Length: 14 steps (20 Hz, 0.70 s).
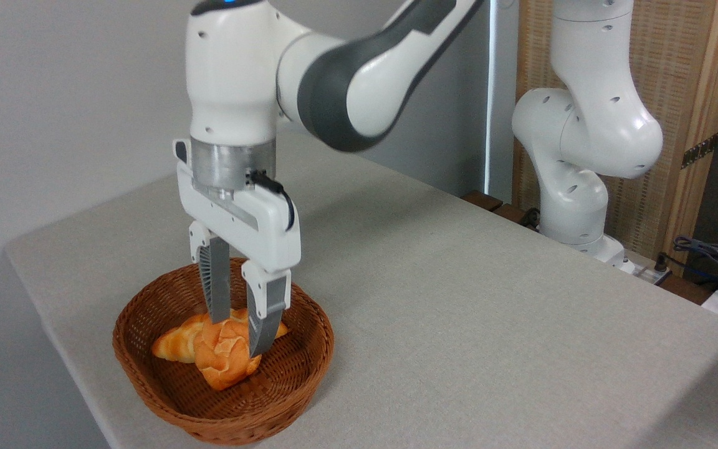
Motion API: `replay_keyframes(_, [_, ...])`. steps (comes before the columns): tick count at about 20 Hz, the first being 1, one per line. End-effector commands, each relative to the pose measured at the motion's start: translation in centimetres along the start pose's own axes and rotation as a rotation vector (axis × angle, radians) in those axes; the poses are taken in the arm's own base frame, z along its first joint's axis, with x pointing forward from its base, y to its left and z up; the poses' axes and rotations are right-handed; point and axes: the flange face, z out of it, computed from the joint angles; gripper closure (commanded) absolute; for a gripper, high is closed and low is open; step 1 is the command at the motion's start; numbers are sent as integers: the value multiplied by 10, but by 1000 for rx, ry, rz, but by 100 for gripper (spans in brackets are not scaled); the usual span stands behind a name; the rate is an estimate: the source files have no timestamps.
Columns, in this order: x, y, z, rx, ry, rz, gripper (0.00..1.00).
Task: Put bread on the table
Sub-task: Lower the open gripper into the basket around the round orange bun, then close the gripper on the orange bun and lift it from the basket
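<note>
Bread (225, 355), a round knotted bun, sits in the wicker basket (147, 368) near the worktop's (459, 299) left front edge, partly over a longer croissant (175, 343) behind it. The pincer (237, 333) reaches down into the basket with one finger on each side of the bun, fully open and not pinching it. To the right the grey fabric lies flat.
</note>
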Motion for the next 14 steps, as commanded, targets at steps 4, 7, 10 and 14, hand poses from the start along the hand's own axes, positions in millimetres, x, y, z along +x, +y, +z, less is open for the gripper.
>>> replay_keyframes(4, [2, 1, 1, -75, 133, -140, 0])
replay_keyframes(7, [3, 3, 11, -86, 120, -137, 0])
replay_keyframes(10, [2, 3, 21, -95, 105, -134, 0])
replay_keyframes(14, [2, 4, 37, -106, 85, -133, 3])
